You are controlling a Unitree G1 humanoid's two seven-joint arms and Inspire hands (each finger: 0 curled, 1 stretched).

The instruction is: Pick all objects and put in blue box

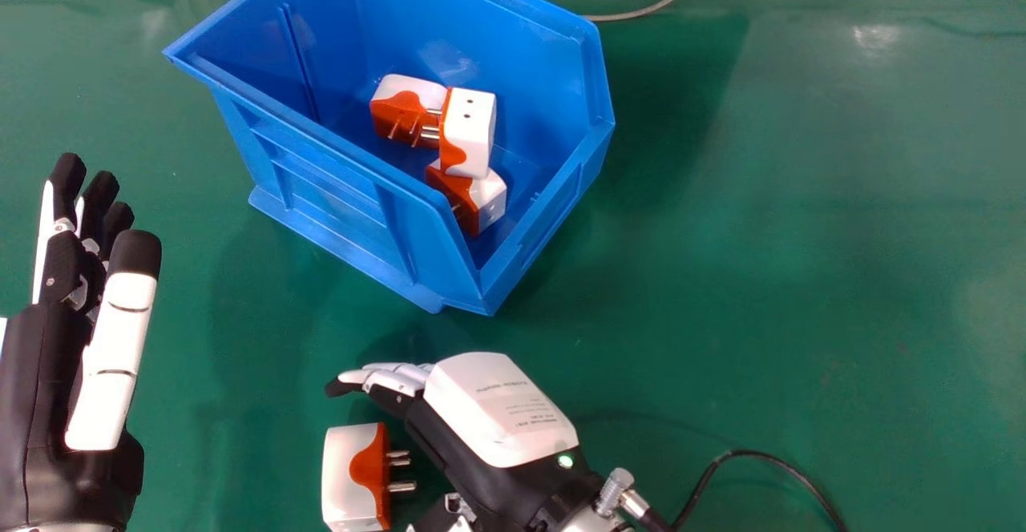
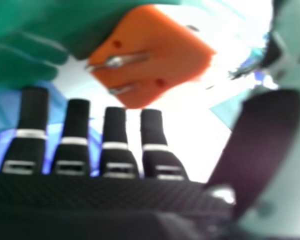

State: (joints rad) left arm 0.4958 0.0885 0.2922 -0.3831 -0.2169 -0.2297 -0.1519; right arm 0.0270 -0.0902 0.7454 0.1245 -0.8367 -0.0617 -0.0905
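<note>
The last loose plug adapter [image 1: 341, 476] is seen on the green table [image 1: 801, 235] just beside the palm side of the right hand [image 1: 497, 408] — its pins turned towards that hand, whose fingers [image 2: 77, 120] are held straight and slightly apart, with nothing clamped. Three white-and-orange adapters [image 1: 473, 127] are held inside the blue box [image 1: 321, 183], while the left hand [image 1: 40, 388] — fingers extended — is seen at the head view's left edge.
</note>
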